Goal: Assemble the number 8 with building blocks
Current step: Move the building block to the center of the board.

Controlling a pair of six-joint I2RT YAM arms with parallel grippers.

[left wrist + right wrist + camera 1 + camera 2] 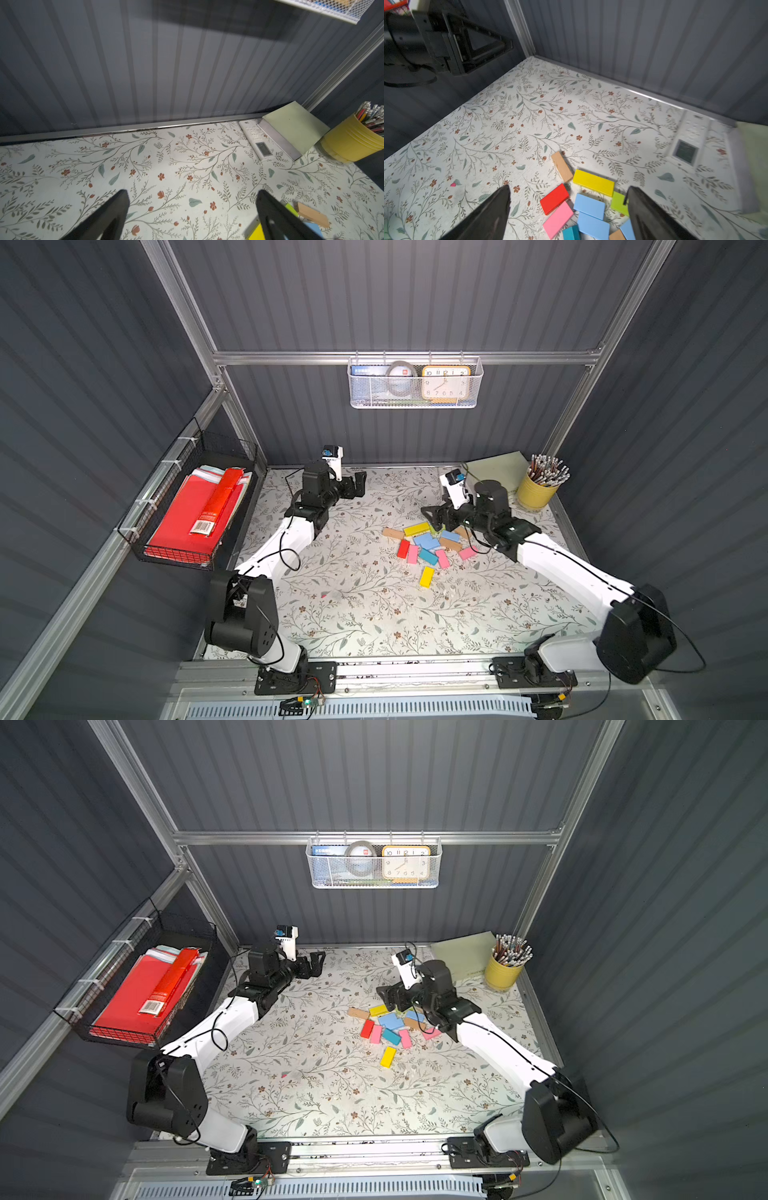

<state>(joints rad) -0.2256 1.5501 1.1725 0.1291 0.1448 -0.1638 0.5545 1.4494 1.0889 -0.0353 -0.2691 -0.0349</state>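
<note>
The building blocks (428, 543) (390, 1025) lie in a loose heap right of the mat's middle, forming no number 8. In the right wrist view the heap shows a yellow block (593, 182), a red (554, 198), a pink (558, 219), light blue ones (589, 206), a green (618, 202) and a tan (561, 166). One yellow block (427, 576) lies apart, nearer the front. My right gripper (431, 517) (569, 188) hovers open over the heap's far edge, holding nothing. Open and empty too, my left gripper (358, 483) (192, 194) hangs over bare mat at the back left.
A yellow cup of pencils (536, 491) and a pale green pad (498, 466) stand at the back right, with a white remote-like device (256, 141) beside the pad. A black wire basket of red folders (195, 510) hangs left. A mesh basket (415, 383) hangs on the back wall.
</note>
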